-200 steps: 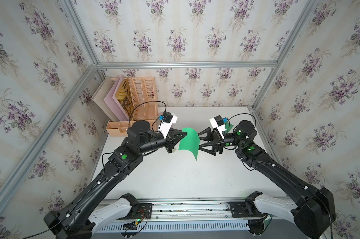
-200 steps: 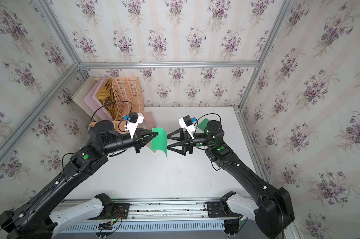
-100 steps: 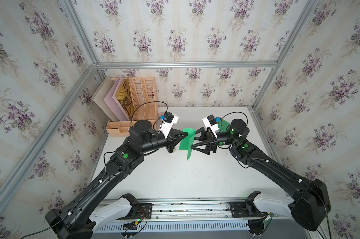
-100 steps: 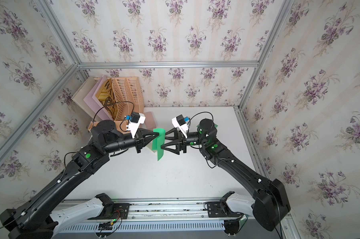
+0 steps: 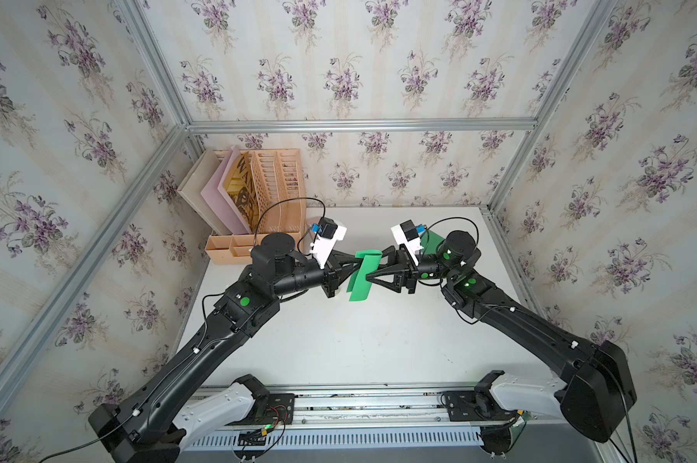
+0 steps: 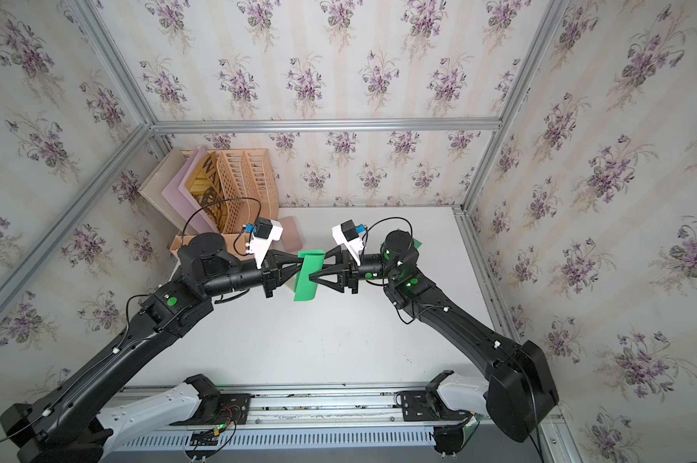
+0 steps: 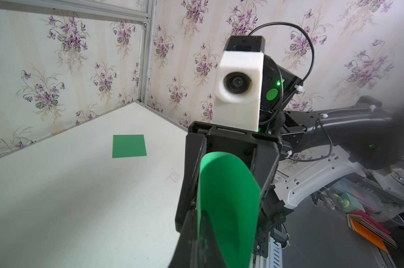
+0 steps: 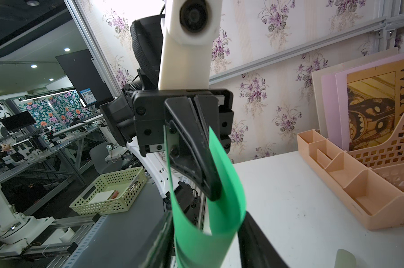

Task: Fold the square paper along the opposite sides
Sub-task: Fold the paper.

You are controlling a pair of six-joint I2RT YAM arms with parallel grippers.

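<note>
The left gripper [image 5: 352, 267] clamped the green paper [image 5: 358, 288], bent into 1 loop; the right gripper [image 5: 375, 265] straddled it, jaws apart. No crease was pressed yet.

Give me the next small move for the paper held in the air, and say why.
Probably close the right end effector fully. The left end effector is shut on the paper, held above the table and curled into a loop, and the right one's jaws stand apart on either side of that loop. Closing should press the layers together toward a crease.
</note>
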